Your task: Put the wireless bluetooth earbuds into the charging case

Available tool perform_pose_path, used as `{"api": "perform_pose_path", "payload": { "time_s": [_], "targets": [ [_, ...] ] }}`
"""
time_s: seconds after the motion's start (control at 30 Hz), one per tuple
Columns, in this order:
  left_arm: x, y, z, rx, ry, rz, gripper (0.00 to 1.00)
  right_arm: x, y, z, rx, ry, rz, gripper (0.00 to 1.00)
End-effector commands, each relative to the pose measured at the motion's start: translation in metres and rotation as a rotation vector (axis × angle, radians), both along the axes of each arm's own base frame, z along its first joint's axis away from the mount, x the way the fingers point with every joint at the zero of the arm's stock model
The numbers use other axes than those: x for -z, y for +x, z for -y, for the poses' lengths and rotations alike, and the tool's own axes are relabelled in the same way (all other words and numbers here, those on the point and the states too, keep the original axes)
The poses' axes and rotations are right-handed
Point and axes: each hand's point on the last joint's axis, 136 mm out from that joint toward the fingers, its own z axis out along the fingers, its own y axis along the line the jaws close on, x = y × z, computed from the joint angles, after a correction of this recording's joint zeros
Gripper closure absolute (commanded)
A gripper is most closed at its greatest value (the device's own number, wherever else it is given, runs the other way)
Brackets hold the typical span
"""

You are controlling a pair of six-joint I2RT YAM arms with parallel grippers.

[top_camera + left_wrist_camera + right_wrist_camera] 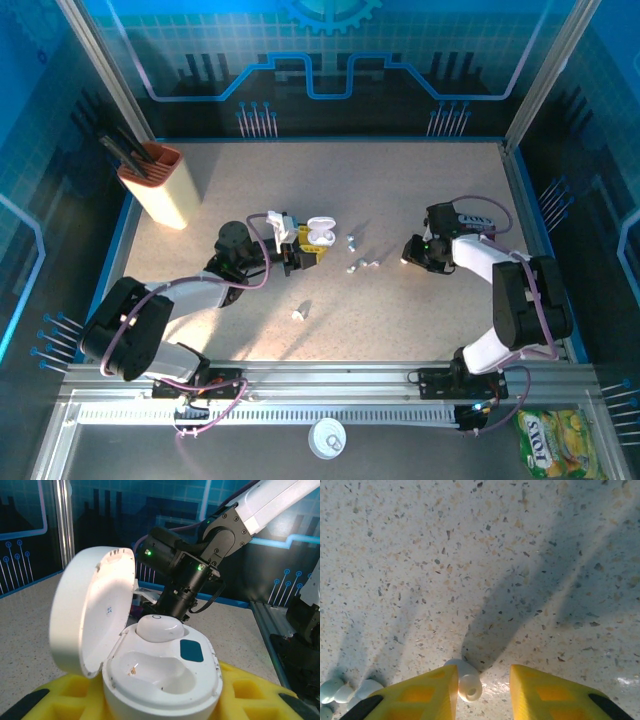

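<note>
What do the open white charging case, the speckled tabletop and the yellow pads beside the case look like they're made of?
The charging case looks like hard glossy white plastic: smooth moulded shell, soft highlights. The tabletop is speckled, stone-like or laminate, I cannot tell which, with a slight sheen. The yellow pads look matte, probably foam or rubber, with moulded recesses.

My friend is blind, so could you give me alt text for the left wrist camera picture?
An open white charging case sits between yellow end effector fingers, lid tipped up to the left. One earbud lies in the far socket; the near socket is empty.
</note>
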Motion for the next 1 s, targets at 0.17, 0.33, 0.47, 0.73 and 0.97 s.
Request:
{"api": "perform_pose_path", "payload": {
  "time_s": [0.17,0.33,0.47,0.73,0.97],
  "targets": [
    [-0.005,-0.003,-0.003,-0.001,-0.011,0.015,0.63,0.004,-0.001,0.008,0.018,-0.011,-0.021,0.71],
    [-0.007,-0.004,-0.004,0.000,-0.010,0.018,0.63,0.007,0.000,0.011,0.023,-0.013,-0.036,0.71],
    [-0.006,-0.004,-0.005,-0.005,-0.007,0.018,0.63,0.004,0.000,0.010,0.016,-0.012,-0.031,0.71],
    [-0.006,-0.005,-0.005,-0.004,-0.008,0.017,0.63,0.003,-0.003,0.023,0.025,-0.059,-0.040,0.71],
    [-0.007,-0.007,-0.006,-0.008,-0.006,0.019,0.63,-0.009,-0.002,0.026,0.007,-0.094,-0.012,0.70]
  ]
}}
